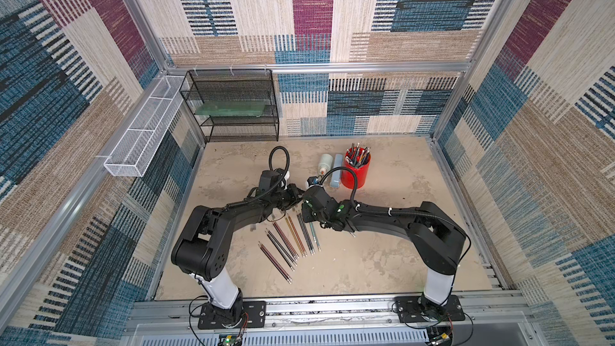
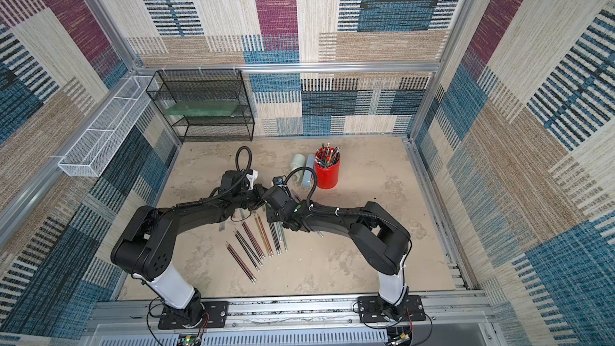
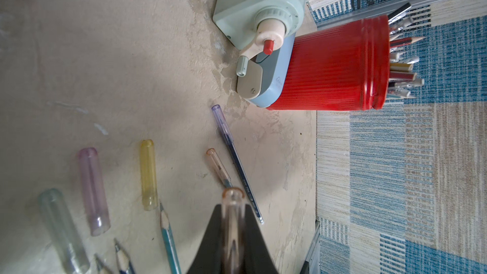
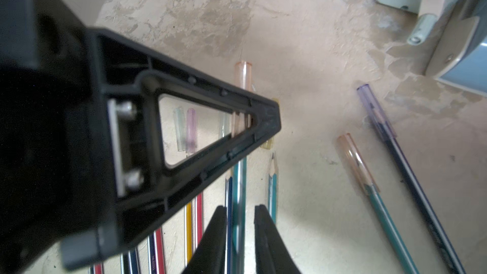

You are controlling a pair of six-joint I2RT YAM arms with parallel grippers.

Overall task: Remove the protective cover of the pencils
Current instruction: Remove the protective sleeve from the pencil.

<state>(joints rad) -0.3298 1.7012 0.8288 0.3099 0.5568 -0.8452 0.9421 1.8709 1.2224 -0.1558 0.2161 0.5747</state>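
The two arms meet near the middle of the worktop, at 12 o'clock from a fan of pencils. The left tool is clamped on one orange-tinted cap. The right tool has its jaws a little apart on either side of one teal pencil. A sliver of worktop shows beside the shaft. That shaft runs toward the cap, but the left tool hides whether its tip sits inside.

The fan holds about eleven bare pencils, mostly in pairs of maroon, black and gold; they are too thin for a firm count. Several loose caps lie at 11 o'clock from the fan: greenish, pink and yellow. Toward 1 o'clock lie two capped pencils, one dark blue under a purple cap and one teal under an orange cap.

At 1 o'clock on the worktop stands one red cup, packed with upright pens and pencils, too many to count. Two sharpeners sit at its 9 o'clock. The blue-grey one touches the cup, and the pale green one is just beyond it.

At 11 o'clock, against the back wall, one black mesh shelf carries a flat green slab on one tier. At 10 o'clock, one white wire basket with three compartments hangs on the side wall.
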